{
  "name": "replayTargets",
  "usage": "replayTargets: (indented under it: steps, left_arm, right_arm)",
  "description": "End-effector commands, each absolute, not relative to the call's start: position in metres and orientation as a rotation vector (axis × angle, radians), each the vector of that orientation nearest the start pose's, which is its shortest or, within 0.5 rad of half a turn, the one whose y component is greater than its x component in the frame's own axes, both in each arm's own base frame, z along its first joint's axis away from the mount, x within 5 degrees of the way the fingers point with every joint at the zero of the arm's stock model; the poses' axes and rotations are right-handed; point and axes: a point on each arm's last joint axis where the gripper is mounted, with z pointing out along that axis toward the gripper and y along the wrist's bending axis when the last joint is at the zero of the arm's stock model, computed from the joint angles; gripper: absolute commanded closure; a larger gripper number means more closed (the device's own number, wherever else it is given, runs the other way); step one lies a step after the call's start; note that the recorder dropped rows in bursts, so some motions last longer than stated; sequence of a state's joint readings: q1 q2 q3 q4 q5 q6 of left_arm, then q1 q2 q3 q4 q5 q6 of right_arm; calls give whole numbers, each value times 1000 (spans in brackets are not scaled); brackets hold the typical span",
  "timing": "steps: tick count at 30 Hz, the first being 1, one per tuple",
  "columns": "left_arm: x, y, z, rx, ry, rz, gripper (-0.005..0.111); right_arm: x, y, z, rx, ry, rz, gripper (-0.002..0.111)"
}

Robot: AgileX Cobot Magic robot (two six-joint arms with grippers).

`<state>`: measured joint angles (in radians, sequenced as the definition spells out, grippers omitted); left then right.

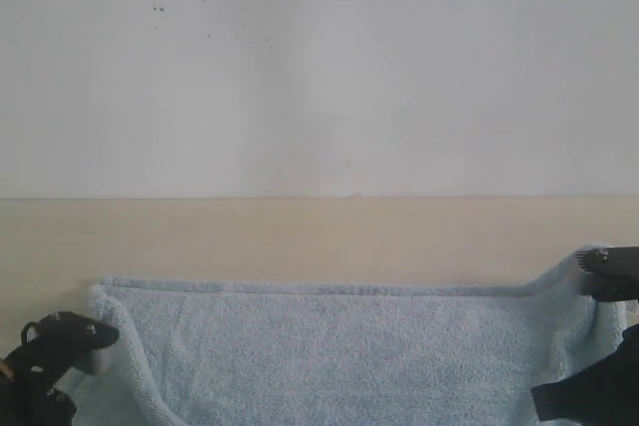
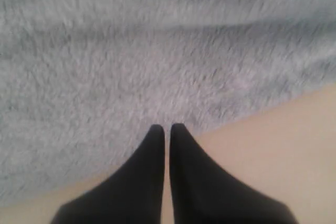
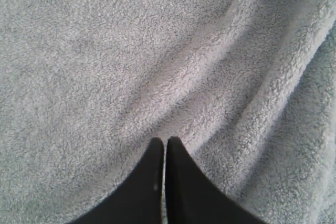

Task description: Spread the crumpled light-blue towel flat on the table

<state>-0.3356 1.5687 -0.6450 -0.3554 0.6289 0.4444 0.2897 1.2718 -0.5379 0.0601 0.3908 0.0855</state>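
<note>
- A pale-blue fluffy terry-cloth towel point(image 1: 339, 356) lies spread across the smooth beige table point(image 1: 300, 236).
- Right gripper point(image 3: 165, 140) — closed, empty, above the towel.
- Left gripper point(image 2: 167, 127) — closed, empty, just over the left edge.

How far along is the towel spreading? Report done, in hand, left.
Done: the towel is opened out, its far hem straight across the table. In hand: nothing; the left gripper and right gripper are both empty, jaws shut. Left: smooth the folds by the far-right corner; the near part is out of view.
</note>
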Motion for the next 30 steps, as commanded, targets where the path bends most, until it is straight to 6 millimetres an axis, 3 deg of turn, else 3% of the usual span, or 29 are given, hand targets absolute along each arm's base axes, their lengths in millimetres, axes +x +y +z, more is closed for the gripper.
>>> replayTargets:
  steps: [1,5,8,16,23,30]
  left_arm:
    - [217,-82,141,835,2987,-119,103]
    - [228,-74,143,704,2922,52,103]
    - [231,-68,136,776,2918,173,103]
    - [233,-66,123,783,2952,210,103]
    - [233,-51,125,711,2958,453,103]
    - [229,-50,121,723,2961,457,103]
  right_arm:
    - [205,64,193,-190,2604,199,107]
    - [204,64,194,-183,2603,205,107]
    - [204,64,195,-183,2599,206,107]
    - [204,65,195,-162,2601,222,107]
    - [204,65,195,-150,2607,231,107]
    - [203,65,194,-148,2610,234,107]
